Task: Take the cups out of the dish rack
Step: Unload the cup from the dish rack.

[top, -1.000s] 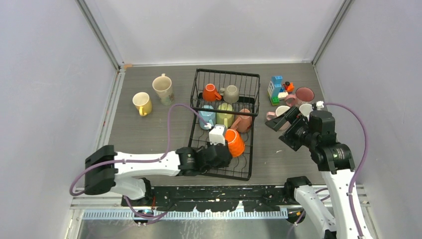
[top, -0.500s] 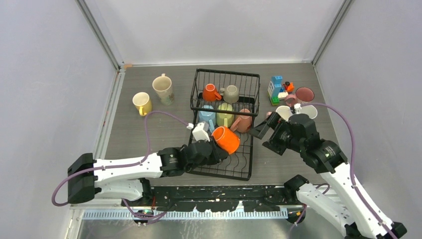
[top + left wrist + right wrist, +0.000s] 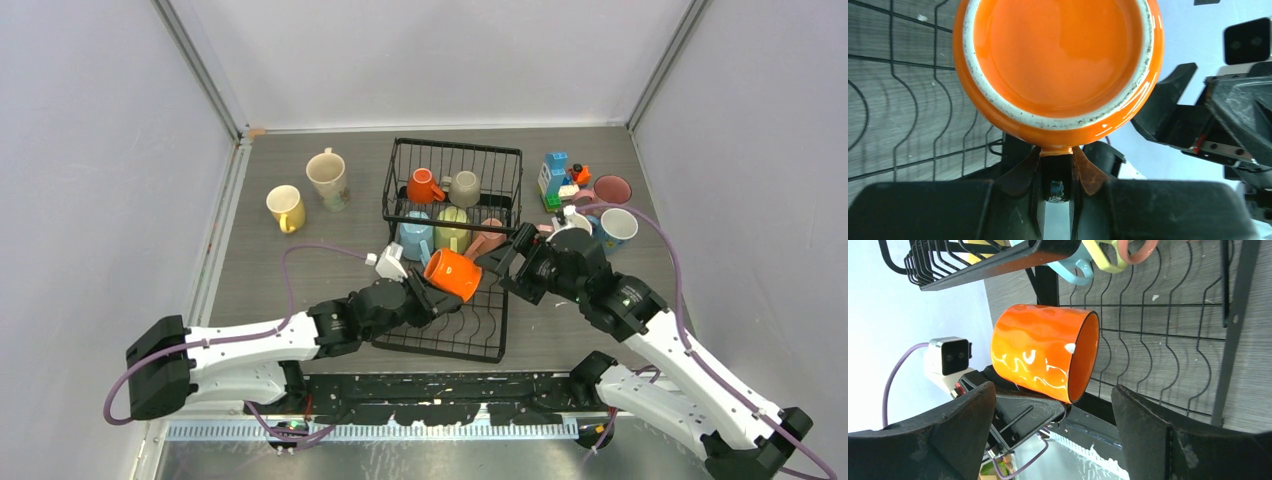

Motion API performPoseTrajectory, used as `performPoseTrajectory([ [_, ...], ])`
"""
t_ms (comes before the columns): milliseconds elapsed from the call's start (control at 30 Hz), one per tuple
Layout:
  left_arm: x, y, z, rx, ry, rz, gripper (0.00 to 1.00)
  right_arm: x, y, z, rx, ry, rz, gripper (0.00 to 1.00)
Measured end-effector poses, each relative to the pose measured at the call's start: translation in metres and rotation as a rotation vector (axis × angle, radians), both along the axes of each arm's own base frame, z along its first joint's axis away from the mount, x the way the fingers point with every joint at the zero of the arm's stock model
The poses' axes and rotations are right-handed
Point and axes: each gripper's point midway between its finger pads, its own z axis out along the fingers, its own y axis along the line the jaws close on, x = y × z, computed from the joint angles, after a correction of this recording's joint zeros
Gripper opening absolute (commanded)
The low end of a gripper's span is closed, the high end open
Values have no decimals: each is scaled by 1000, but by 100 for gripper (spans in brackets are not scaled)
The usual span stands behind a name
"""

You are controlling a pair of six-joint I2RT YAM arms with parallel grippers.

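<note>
From above, the left end effector (image 3: 428, 288) grips an orange mug (image 3: 455, 275), tipped sideways over the flat tray of the dish rack (image 3: 470, 330) on the counter (image 3: 300, 240). Left wrist: the fingers are pinched tight under the mug's base. Right wrist: the right end effector (image 3: 1050, 390) gapes wide, the mug framed between its fingers and not touched.

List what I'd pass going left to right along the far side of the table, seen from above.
Small yellow ceramic mug, taller cream ceramic mug, black wire dish rack whose basket holds an orange mug then a grey-beige mug, colourful toy-block figure, dusky-pink mug.
</note>
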Motion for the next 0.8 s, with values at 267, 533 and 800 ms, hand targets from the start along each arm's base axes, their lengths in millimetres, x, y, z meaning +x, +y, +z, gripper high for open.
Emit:
performPoseTrajectory([
  [267,-4,-3,9,-135,37,3,0,3,23,10,100,-9,41,73],
  [533,-6,-10,33,-292,51,-4,0,1,39,7,174,8,62,62],
  [800,-7,-18,35,-394,91,-12,0,5,47,17,262,5,53,43],
])
